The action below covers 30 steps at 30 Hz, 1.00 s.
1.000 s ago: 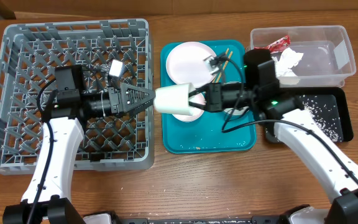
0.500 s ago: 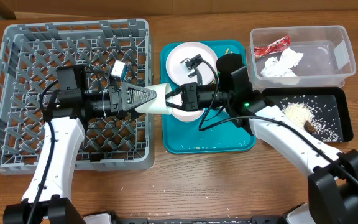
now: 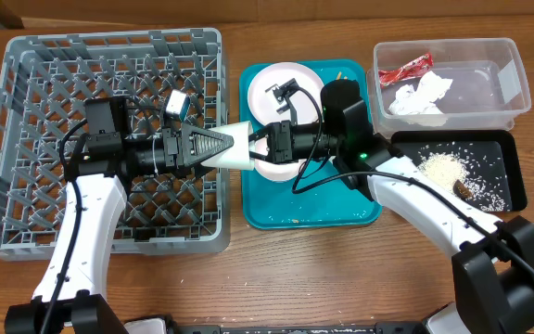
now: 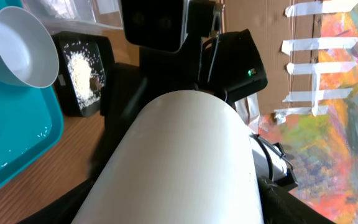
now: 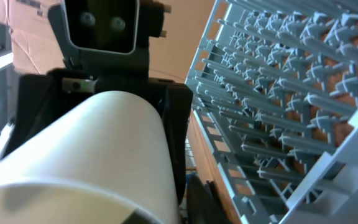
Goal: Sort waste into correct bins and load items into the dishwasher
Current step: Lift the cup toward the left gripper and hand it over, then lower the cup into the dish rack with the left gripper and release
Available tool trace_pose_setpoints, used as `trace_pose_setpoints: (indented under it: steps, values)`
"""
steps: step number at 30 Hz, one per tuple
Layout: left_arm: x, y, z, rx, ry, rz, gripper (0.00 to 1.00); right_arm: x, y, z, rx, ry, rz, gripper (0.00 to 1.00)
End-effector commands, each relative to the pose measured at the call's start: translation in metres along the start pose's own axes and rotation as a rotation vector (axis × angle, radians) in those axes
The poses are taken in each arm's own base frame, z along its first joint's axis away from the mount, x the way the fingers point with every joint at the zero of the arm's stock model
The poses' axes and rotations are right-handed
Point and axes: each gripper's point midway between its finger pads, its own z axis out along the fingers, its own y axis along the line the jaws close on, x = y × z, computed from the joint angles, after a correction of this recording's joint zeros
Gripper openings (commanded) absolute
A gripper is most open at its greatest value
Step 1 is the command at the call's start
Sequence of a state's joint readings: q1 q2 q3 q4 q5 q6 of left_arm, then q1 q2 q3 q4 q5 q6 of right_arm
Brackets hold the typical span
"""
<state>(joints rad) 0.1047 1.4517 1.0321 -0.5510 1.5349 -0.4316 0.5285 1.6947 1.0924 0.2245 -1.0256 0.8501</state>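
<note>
Currently, the cup (image 3: 240,148) is being held in the air over the gap between the rack (image 3: 26,56) and the teal tray (image 3: 313,209), lying on its side with its long axis running left to right, in line with both arms. It is being released at its right end by the right gripper (image 3: 265,145), whose fingers are starting to open. Its left end is being flanked by the fingers of the left gripper (image 3: 219,147); whether they are pressing on it cannot be told.

The rack is lying directly to the left of the cup, under the left arm, so that arm is being favoured as the nearer one for the loading. The right wall of the rack and its upright pegs (image 5: 278,93) are standing in the way, and it is judged that the cup will have to be carried over the wall and turned before being set down among them.

On the teal tray, a plate (image 3: 281,88) and a bowl (image 4: 20,43) are waiting. Well apart to the right, a wrapper (image 3: 406,68) and a tissue (image 3: 422,96) are lying in the clear tub (image 3: 517,74), and rice (image 3: 445,169) in the black tray (image 3: 517,190).
</note>
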Motion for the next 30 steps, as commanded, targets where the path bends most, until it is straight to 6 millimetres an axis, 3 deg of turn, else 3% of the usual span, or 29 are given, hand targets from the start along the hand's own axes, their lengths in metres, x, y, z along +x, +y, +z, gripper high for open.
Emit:
trace_pose_setpoints:
  steps: [1,5,9,14,21,25,30]
  values:
    - [0.000,-0.010,0.002,0.025,0.017,0.022,0.47,0.006,-0.004,0.009,0.003,0.016,0.003,0.29]
    - [-0.001,-0.007,0.002,0.005,0.008,0.023,0.45,0.006,-0.004,0.009,0.002,0.017,0.003,0.57]
    - [-0.007,-0.008,-0.002,0.001,-0.008,0.064,0.45,0.001,-0.012,0.001,0.022,0.002,0.022,0.71]
    - [-0.025,0.004,-0.020,-0.078,-0.100,0.096,0.45,-0.015,-0.031,-0.029,0.055,-0.038,0.062,0.80]
    - [-0.053,0.045,-0.059,-0.365,-0.307,0.065,0.43,-0.036,-0.044,-0.091,0.020,-0.085,0.096,0.95]
    - [-0.042,0.053,-0.068,-0.572,-0.325,0.045,0.43,-0.035,-0.066,-0.115,0.074,-0.115,0.132,0.97]
    - [-0.014,0.051,-0.094,-1.001,-0.308,0.037,0.43,-0.031,-0.103,-0.129,0.246,-0.169,0.168,1.00]
